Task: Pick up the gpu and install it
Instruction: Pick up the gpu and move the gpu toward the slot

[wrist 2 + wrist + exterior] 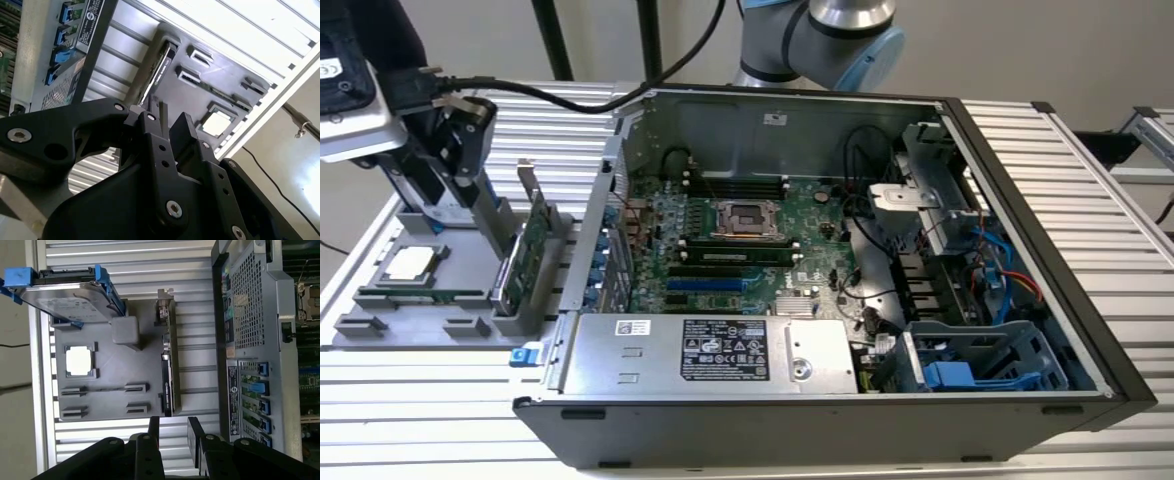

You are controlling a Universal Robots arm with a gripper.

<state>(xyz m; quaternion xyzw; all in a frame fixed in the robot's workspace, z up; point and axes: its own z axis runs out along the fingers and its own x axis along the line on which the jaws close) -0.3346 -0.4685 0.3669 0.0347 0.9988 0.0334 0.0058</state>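
1. Standing on edge in a slot of the grey tray (pixel 105 405), the gpu (pixel 166 375) is judged light, stiff and fragile (bare circuitry on its green face).
2. It is best pinched across its thin upper edge, clear of components.
3. The gripper (pixel 173 424) is poised near it, jaws apart and empty.
4. Labels are seen on the computer case (pixel 854 420) and power supply (pixel 720 350); white lettering can be made out on the card's black edge.
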